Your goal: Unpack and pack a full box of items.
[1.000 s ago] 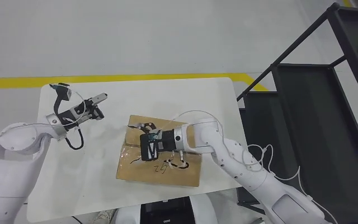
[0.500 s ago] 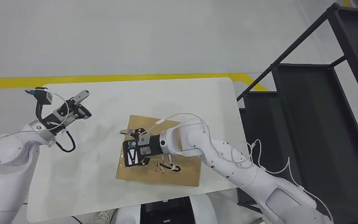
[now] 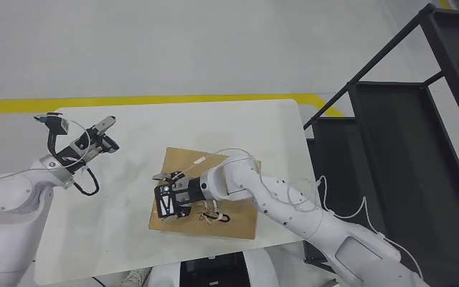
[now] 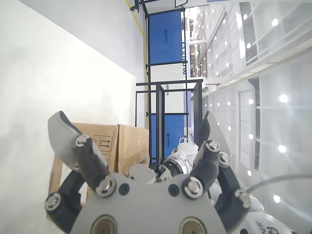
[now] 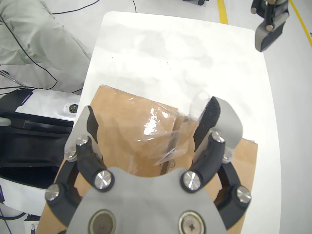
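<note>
Box (image 3: 172, 224) of brown cardboard sits closed on the white table (image 3: 215, 122), a little toward four o'clock from the table's middle in the top view. The right gripper (image 3: 159, 194) is low over the box's nine-o'clock edge, its forearm lying across the lid from three o'clock, probably so that it can work along the taped seam. The left gripper (image 3: 107, 133) is well apart at ten o'clock, raised and angled away from the box, which leaves the other arm room.

From the left wrist, the left gripper (image 4: 134, 132) has its jaws spread wide with nothing between them. It points across the table (image 4: 48, 74) into the room.

From the right wrist, the right gripper (image 5: 151, 120) is just as wide open and tilted down over the box (image 5: 117, 113). A strip of clear tape (image 5: 165, 142) stands lifted off the seam. It seems to cling to one ribbed pad, though tape this transparent makes that hard to confirm, and the jaws do not pinch it. The left gripper (image 5: 268, 37) hangs over the far end of the table (image 5: 170, 49).
</note>
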